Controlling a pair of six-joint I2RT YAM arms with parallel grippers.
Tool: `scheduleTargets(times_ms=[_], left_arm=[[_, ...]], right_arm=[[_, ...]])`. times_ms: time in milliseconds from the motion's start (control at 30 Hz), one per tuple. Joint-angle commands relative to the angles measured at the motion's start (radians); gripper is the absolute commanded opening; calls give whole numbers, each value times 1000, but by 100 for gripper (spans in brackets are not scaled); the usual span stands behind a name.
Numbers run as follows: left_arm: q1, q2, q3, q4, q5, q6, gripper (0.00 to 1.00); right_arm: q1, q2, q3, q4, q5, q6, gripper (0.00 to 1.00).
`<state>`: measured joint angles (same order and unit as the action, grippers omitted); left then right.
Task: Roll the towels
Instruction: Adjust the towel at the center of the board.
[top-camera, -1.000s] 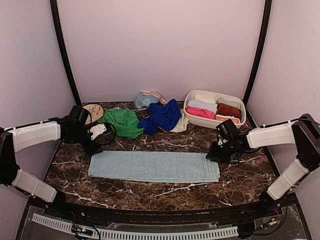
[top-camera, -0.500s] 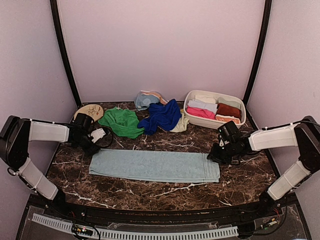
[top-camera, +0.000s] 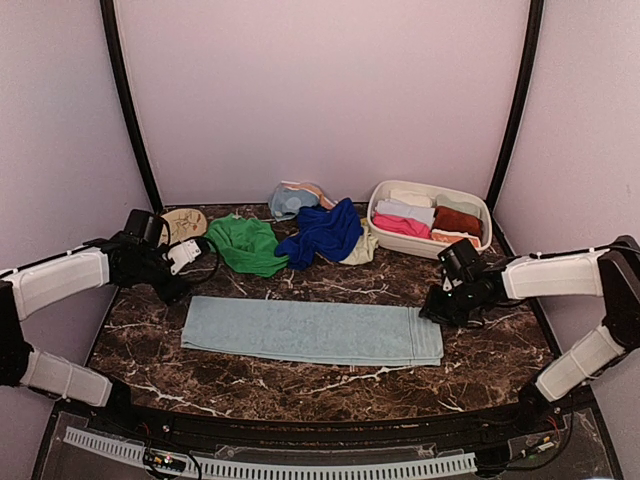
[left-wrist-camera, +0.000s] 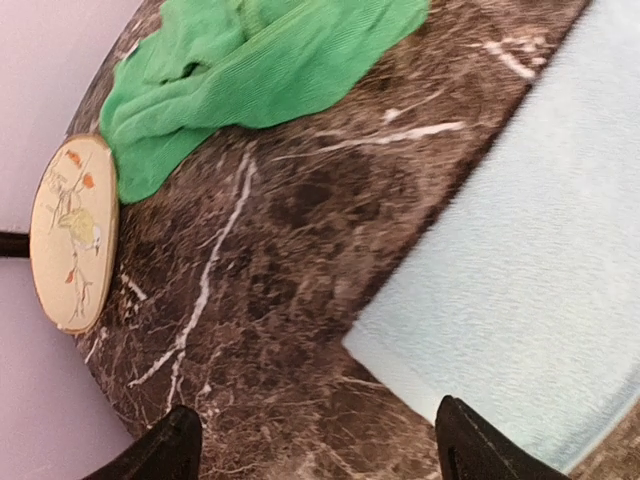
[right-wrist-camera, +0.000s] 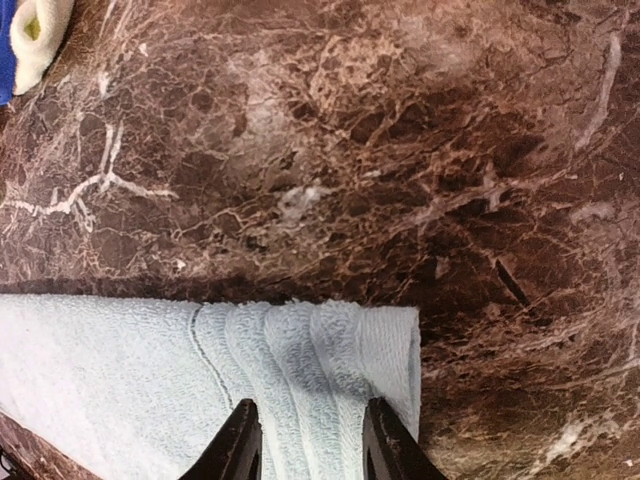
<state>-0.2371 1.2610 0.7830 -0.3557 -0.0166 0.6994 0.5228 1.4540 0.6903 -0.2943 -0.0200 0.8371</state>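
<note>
A light blue towel (top-camera: 310, 332) lies folded in a long flat strip across the middle of the table. My right gripper (top-camera: 432, 312) is partly open at its right end; in the right wrist view the towel (right-wrist-camera: 200, 370) is bunched between my fingers, with the gripper (right-wrist-camera: 312, 450) at its edge. My left gripper (top-camera: 172, 290) is open and empty just off the towel's left end; in the left wrist view the towel's corner (left-wrist-camera: 540, 290) lies ahead of the gripper (left-wrist-camera: 325, 455). A green towel (top-camera: 245, 245), a royal blue towel (top-camera: 322, 232) and a pale yellow-green one (top-camera: 362, 248) lie crumpled behind.
A white oval basin (top-camera: 480, 210) at the back right holds rolled pink (top-camera: 400, 226), white (top-camera: 405, 210) and rust (top-camera: 457, 220) towels. A tan round disc (top-camera: 187, 222) lies at the back left, near the green towel (left-wrist-camera: 260, 60). Another crumpled towel (top-camera: 290, 200) lies by the back wall.
My left gripper has drawn back to the left, off the towel's left end. The towel has shifted slightly right with my right gripper.
</note>
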Motion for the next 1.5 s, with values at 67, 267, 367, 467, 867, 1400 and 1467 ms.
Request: scheduleTargets(times_ms=[67,267,367,467,867,1400,1467], left_arm=[[-54,-134,-162,-141,126,98,86],[-57,-56,-254,-35,62,102,84],[-56,-26,-284,5,30,105,84],[-57,-34,-307,4,16,114,83],[-57,-190,-245,-252,147,114,90],[-23,-35,-113,-191,63,80,92],[-24,-28,-135,-163,35,90,92]], right_arm=[[-2,-82,54,-100,50,-42,44],[-2,-72,87,-182,130,-80,53],[-4,-64,94,-190,154,-86,55],[-3,-38,99,-197,169,-99,60],[-3,54,54,-84,125,-122,68],[57,81,31,-45,98,-120,45],[72,89,37,-49,110,-120,43]])
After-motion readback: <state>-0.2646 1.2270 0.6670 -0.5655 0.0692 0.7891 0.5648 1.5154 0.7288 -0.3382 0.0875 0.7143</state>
